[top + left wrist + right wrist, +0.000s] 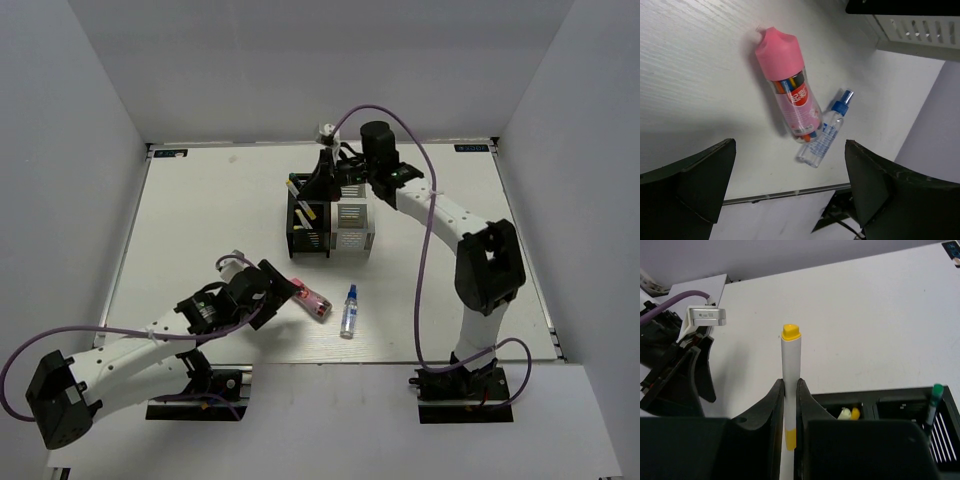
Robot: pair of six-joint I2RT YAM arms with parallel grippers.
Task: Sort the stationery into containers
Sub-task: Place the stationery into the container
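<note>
A white yellow-tipped pen (790,355) stands upright, clamped between the fingers of the right end effector (790,390) directly above the cluster of mesh cups (330,215). The right arm rises from its base, bends at the elbow and reaches over the cluster from the right. In front of the cluster, one pink cylinder (790,95) and one blue-capped bottle (827,132) lie just beside each other on the desk (200,220). The left arm stretches low toward them, and the left end effector (282,287) is spread wide and empty over the cylinder. The desk is white, with pale grey walls on three sides. At the cluster's front stand one black cup (308,225) and one silver cup (350,230); the arm partly hides the rear ones. A green-capped pen (934,402) stands in a black cup.
</note>
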